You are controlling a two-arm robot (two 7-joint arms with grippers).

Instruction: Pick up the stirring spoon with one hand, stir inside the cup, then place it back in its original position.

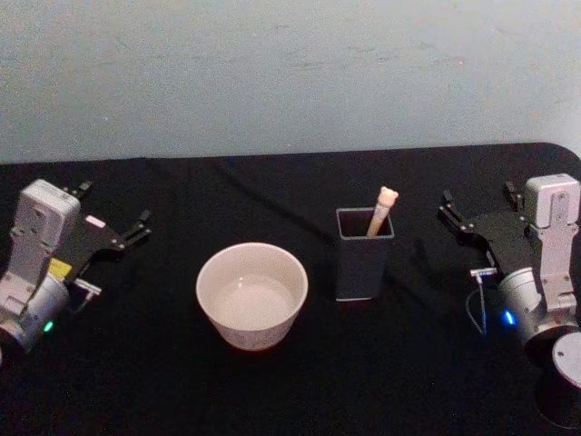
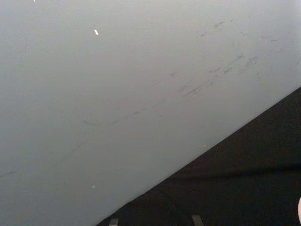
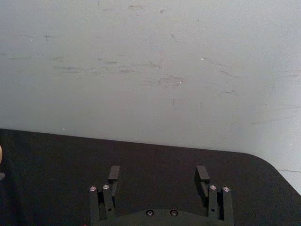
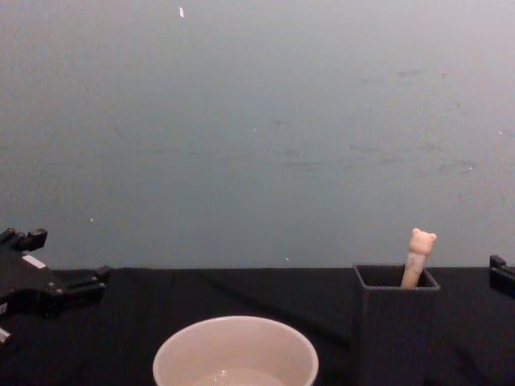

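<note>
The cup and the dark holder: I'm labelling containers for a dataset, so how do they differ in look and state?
The cup is round, wide and cream; the dark holder is square, narrower and dark grey. The cup is low and broad, while the holder stands taller and slimmer. The cup holds no tool, whereas the holder has the stirring spoon leaning inside, bear head up. Both stand upright and open-topped on the black table, apart from each other.

I see a black-covered table (image 1: pixel 272 400) across the lower frame, and a scuffed pale grey-blue wall (image 1: pixel 290 73) above.
</note>
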